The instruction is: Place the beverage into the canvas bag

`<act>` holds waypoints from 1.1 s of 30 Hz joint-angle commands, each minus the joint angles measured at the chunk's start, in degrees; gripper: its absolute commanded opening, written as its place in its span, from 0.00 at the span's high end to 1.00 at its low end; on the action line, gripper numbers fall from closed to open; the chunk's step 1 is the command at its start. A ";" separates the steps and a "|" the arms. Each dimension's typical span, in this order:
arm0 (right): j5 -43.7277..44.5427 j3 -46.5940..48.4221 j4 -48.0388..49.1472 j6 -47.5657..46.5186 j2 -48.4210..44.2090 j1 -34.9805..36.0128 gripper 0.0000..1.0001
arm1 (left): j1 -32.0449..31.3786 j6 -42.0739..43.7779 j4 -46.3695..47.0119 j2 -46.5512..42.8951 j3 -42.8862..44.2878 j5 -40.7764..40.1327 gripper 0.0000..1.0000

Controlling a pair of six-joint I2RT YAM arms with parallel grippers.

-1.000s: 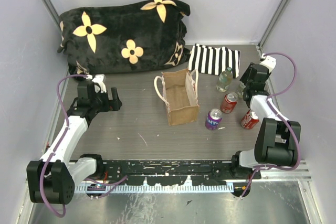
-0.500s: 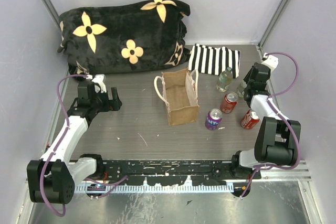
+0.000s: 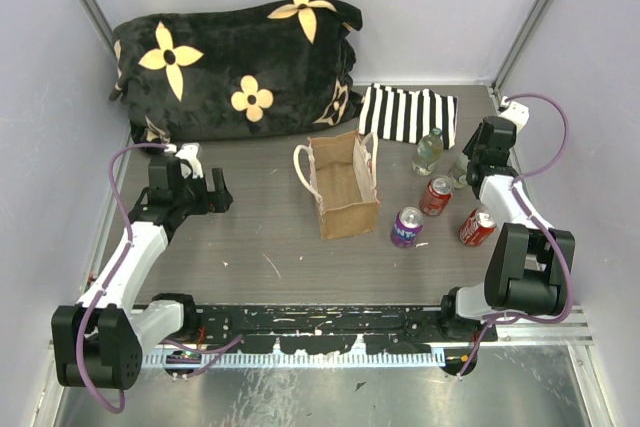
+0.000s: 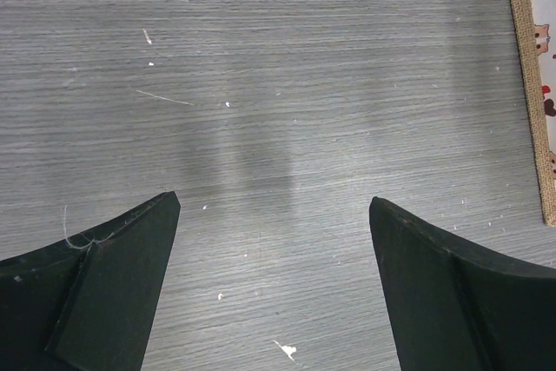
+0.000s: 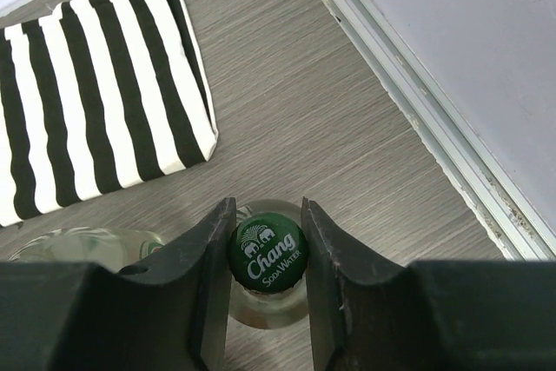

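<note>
The beverage in my grip is a clear glass soda-water bottle with a green cap (image 5: 268, 256), standing upright near the table's right edge. My right gripper (image 5: 267, 208) is shut on that cap, one finger on each side; from above, this gripper (image 3: 466, 165) hides most of the bottle. The canvas bag (image 3: 350, 217) stands open in the middle of the table, cream handles on its left and right sides, and its burlap edge (image 4: 532, 84) shows in the left wrist view. My left gripper (image 3: 222, 192) is open over bare table (image 4: 274, 206), left of the bag.
A second glass bottle (image 3: 428, 151) stands just left of the held one. Two red cans (image 3: 435, 195) (image 3: 476, 228) and a purple can (image 3: 406, 226) sit between bag and right arm. Striped fabric (image 3: 408, 114) lies behind them, beside a black flowered cushion (image 3: 235, 67).
My right gripper's jaws have closed onto the bottle's cap. The left arm has not moved.
</note>
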 commanded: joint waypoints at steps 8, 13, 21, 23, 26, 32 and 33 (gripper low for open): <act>-1.58 6.16 1.31 0.82 -4.12 0.26 0.99 | 0.32 -0.27 1.28 -2.75 -1.11 -0.24 0.02; -1.84 6.96 1.01 0.91 -4.83 0.30 0.99 | 0.28 -0.36 1.21 -3.13 -1.20 -0.11 0.02; -2.49 9.29 -0.37 1.22 -5.06 0.27 0.99 | 0.28 -0.41 0.35 -3.56 -0.80 0.37 0.02; -2.66 10.07 -0.59 1.20 -5.03 0.30 0.99 | 0.32 -0.44 0.20 -3.75 -0.85 0.37 0.02; -2.84 11.50 -0.96 1.26 -4.73 0.27 0.99 | 0.32 -0.44 0.01 -3.94 -0.93 0.40 0.02; -2.83 13.51 -1.06 1.64 -4.14 0.26 0.99 | 0.32 -0.34 -0.67 -4.37 -0.77 0.33 0.02; -2.85 14.01 -1.01 1.77 -3.99 0.27 0.99 | 0.32 -0.31 -0.82 -4.42 -0.69 0.37 0.02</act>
